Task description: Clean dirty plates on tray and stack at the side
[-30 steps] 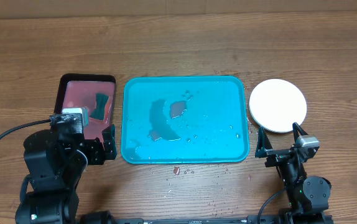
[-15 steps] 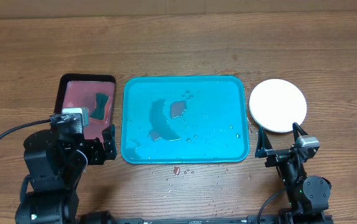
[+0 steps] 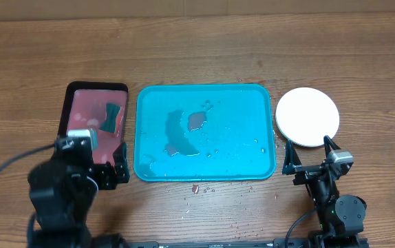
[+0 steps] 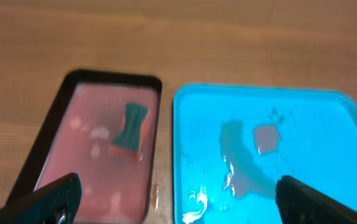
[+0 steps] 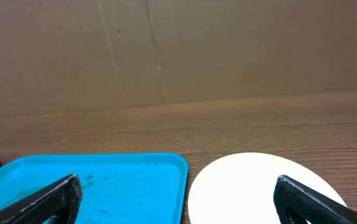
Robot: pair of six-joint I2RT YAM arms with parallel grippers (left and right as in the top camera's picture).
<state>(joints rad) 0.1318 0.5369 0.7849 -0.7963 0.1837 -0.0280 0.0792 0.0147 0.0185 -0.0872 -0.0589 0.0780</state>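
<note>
The turquoise tray point(image 3: 242, 124) lies mid-table, wet, with a pinkish smear point(image 3: 197, 120) and a dark puddle; no plate sits on it. Only a white plate point(image 3: 307, 116) shows, on the wood to the tray's right; whether others lie under it I cannot tell. My left gripper point(image 3: 93, 148) hovers open over the near end of the black tray, nothing between its fingers. My right gripper point(image 3: 310, 153) stands open just in front of the white plate. In the wrist views the tray point(image 4: 328, 143) point(image 5: 122, 180) and plate point(image 5: 247, 186) lie ahead of the open grippers point(image 4: 178, 205) point(image 5: 178, 202).
A black-rimmed tray point(image 3: 95, 86) of pinkish liquid sits left of the turquoise tray, with a green-and-orange sponge point(image 3: 110, 117) point(image 4: 130, 129) lying in it. Small droplets and a red speck point(image 3: 196, 187) dot the wood in front of the tray. A brown wall stands behind the table.
My left arm has drawn back a little toward the near edge of the table. The right arm, plate and trays have not moved.
</note>
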